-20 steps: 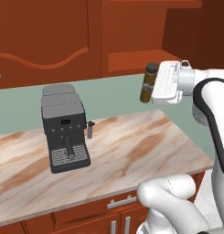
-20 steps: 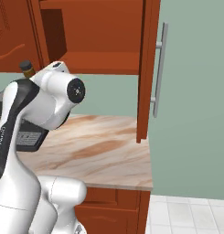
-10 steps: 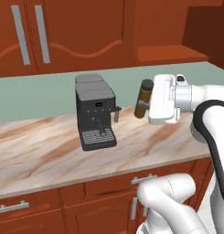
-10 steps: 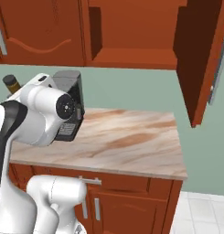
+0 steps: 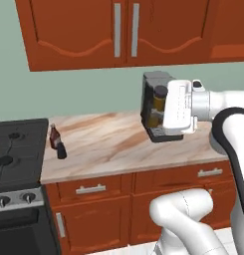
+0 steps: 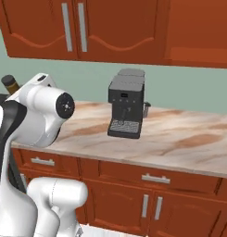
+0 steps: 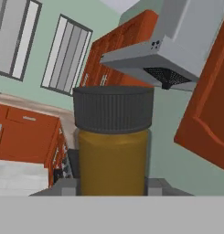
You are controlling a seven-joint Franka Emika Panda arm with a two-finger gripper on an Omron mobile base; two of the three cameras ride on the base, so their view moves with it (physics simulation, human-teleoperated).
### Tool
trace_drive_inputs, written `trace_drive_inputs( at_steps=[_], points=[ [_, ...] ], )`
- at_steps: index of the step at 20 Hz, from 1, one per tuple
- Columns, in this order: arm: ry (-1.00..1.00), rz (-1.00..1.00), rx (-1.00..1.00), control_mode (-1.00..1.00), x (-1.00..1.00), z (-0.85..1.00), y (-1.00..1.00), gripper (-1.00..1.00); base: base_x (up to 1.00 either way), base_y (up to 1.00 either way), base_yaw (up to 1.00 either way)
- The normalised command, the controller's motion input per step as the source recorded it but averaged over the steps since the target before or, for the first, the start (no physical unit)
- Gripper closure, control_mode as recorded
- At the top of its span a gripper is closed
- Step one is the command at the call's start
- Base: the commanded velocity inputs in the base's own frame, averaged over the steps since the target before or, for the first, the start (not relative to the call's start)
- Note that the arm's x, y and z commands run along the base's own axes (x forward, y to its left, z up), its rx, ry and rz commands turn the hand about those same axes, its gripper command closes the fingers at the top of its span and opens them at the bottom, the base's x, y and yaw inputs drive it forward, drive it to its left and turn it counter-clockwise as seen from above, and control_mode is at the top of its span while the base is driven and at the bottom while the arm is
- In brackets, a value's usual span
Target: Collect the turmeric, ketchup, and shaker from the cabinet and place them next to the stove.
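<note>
My gripper [image 5: 160,107] is shut on the turmeric [image 5: 159,105], an olive-brown jar with a dark cap, held upright in the air in front of the espresso machine. In the hand view the turmeric [image 7: 113,160] stands between my fingertips [image 7: 66,186]. Its cap [image 6: 9,83] peeks over my arm in the right base view. The ketchup [image 5: 55,137], a dark red bottle, stands on the counter beside the stove [image 5: 16,154]. The small black shaker [image 5: 61,152] sits just in front of the ketchup. The cabinet's shelf niche is partly in view.
A dark grey espresso machine [image 6: 126,110] stands on the marble counter [image 5: 108,144] right behind the held jar. Closed wall doors with grey bar handles [image 5: 126,30] hang above. A grey range hood [image 7: 177,50] appears in the hand view. Drawers [image 5: 91,189] run below the counter.
The whole picture has shifted: the base has driven left along the counter, bringing the stove, ketchup and shaker into view. My gripper stays shut on the turmeric.
</note>
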Motion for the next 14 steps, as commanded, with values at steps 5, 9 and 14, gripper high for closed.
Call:
trace_drive_inputs(
  at_steps=[5,9,14],
  points=[
    [0.00,0.00,0.00,1.00,0.00,0.00,0.00,1.00,-0.21,1.00,0.11],
    [0.00,0.00,0.00,1.00,0.00,0.00,0.00,1.00,-0.11,1.00,0.07],
    [0.00,0.00,0.00,1.00,0.00,0.00,0.00,1.00,-0.04,1.00,0.01]
  ],
)
